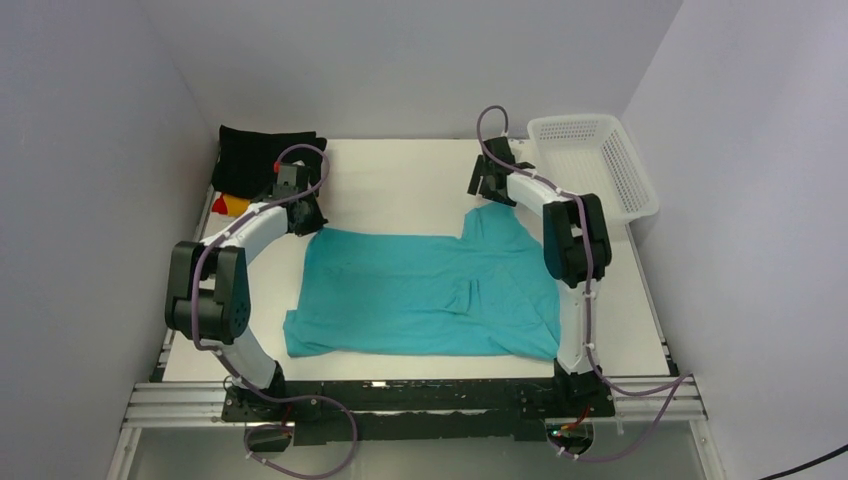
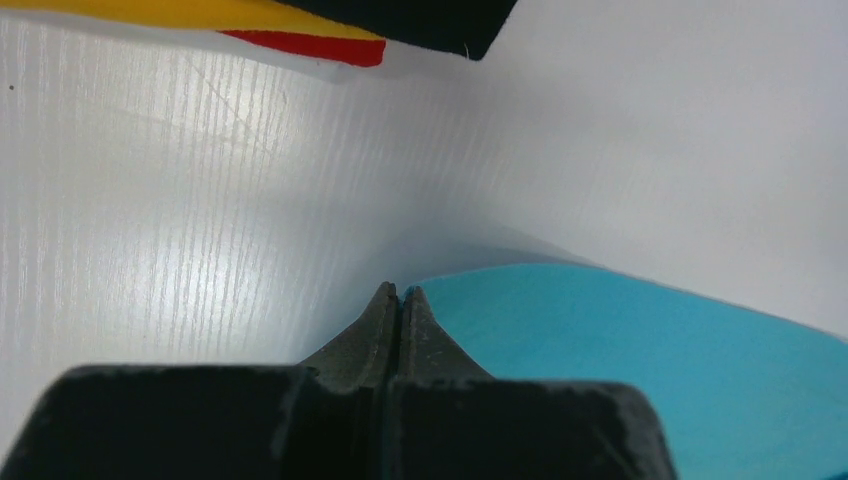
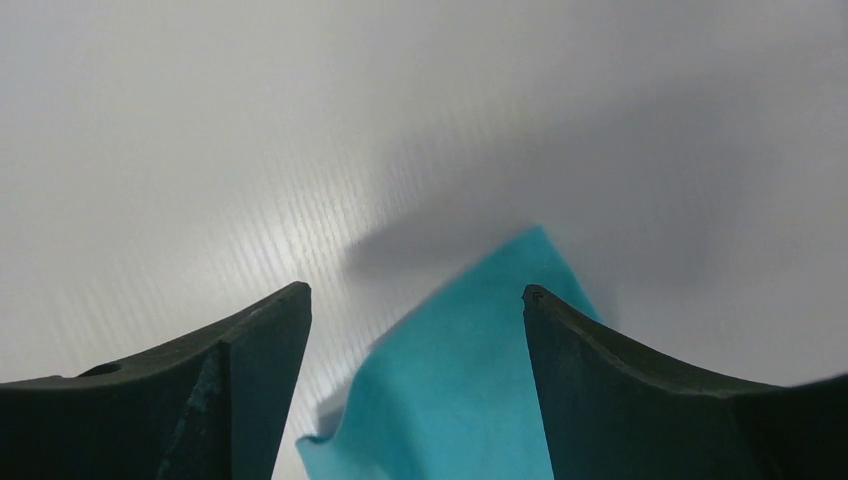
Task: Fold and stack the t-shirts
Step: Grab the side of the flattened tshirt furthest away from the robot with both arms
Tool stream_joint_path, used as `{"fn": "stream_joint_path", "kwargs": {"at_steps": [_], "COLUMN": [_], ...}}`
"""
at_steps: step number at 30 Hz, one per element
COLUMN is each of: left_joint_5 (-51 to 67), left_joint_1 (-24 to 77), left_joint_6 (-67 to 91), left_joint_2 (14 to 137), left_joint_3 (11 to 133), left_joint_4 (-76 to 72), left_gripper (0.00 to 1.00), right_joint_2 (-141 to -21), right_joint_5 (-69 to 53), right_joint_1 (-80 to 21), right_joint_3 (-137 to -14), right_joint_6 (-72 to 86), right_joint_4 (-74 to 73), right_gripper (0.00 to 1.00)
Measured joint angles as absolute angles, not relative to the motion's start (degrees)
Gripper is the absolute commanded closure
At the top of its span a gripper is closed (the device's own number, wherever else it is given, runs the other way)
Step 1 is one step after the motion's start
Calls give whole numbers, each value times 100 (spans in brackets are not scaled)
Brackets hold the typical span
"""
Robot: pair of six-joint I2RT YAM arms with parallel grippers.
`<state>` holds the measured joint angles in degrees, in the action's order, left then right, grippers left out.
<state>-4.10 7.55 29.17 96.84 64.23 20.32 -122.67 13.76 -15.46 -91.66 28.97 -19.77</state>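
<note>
Top external: teal t-shirt [image 1: 420, 295] spread lengthwise left-to-right.

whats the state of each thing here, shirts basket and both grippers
plain teal cloth t-shirt: unfolded, spread on the table
folded black, yellow and red shirts: stacked, far left corner
white plastic mesh basket: upright, far right
left gripper: shut on the teal shirt's corner
right gripper: open, teal cloth between its fingers

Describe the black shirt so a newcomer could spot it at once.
On the white table, look to the far left corner, beyond the left gripper. The black shirt lies folded there, a yellow shirt and a red shirt peeking from under it; the teal shirt, by contrast, is spread open mid-table.
</note>
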Motion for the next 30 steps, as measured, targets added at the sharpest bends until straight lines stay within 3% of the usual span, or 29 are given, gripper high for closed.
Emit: {"fn": "stream_joint_path", "kwargs": {"at_steps": [4,8,14,17,23,30], "left_joint_5": [-384,-386,-390,-381,-239,38], "left_joint_1": [770,770,770,770,770,770], "left_joint_6": [2915,2915,2915,2908,2853,2917], "left_joint_2": [9614,9614,9498,9386,9045,8097], "left_joint_3": [6348,6257,6084,6005,5872,4991], "left_joint_4": [1997,2003,1986,1973,1769,1450], "left_gripper": [100,100,100,100,100,100], "right_joint_2": [-12776,-12809,-12339,-12191,-11968,-10368], "right_joint_5": [1728,2158,2386,2399,2150,1614], "right_joint_1": [-1697,-1872,-1916,-1894,-1876,-1957], "right_joint_3": [-9631,-9564,-8744,-8541,-8272,-6858], "right_joint_6": [2862,2867,3085,3037,2818,2587], "right_joint_4": [-2231,-2279,-1957,-1946,-1785,-1527], "right_gripper": [25,34,80,97,100,100]}}
